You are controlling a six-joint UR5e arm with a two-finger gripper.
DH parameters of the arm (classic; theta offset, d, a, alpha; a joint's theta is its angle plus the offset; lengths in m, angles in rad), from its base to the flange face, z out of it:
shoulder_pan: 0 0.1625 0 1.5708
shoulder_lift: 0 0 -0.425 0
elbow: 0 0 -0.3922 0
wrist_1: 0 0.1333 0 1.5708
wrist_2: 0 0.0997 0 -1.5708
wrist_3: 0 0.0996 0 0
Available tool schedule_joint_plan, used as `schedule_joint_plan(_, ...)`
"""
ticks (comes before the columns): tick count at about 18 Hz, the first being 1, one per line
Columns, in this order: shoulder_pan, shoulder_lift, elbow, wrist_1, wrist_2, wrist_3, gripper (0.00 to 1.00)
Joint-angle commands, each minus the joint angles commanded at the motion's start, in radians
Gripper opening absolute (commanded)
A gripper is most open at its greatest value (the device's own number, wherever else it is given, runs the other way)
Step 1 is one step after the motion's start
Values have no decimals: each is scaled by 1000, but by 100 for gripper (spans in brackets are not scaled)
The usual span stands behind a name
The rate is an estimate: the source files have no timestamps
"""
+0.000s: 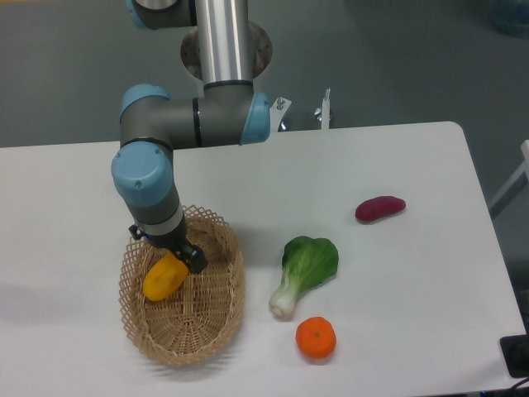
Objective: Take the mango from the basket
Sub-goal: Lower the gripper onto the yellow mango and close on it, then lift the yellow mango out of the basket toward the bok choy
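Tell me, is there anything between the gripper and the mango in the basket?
Nothing visible stands between them. The gripper is still above the wicker basket, right over the upper end of the mango. Its jaws are open, not closed on the fruit, but whether they touch it cannot be told. The bok choy lies outside, to the side.

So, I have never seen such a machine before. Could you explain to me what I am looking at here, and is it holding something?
This is one robot arm, grey tubes with blue joints, filmed by a single fixed camera looking down at a white table. At its end is a two-finger gripper, above an oval wicker basket, right over the upper end of a yellow-orange mango. The mango lies in the basket. The fingers are open, not closed on it, so the arm is not holding it. Beside the basket lie a green leafy vegetable with a white stalk, a small round orange, and farther right a dark purple-red oblong.
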Motion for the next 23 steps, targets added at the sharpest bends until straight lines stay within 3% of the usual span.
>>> schedule_joint_plan(2,-2,-5,-5,32,12,-9,100)
schedule_joint_plan(11,-11,-20,-11,34,21,-12,100)
schedule_joint_plan(12,-11,-20,-11,35,21,-12,97)
schedule_joint_plan(14,-11,-20,-9,34,21,-12,77)
schedule_joint_plan(18,-11,-18,-8,35,21,-14,53)
schedule_joint_plan(20,-11,-18,-5,35,21,-17,48)
schedule_joint_plan(23,-11,-15,11,34,21,-17,47)
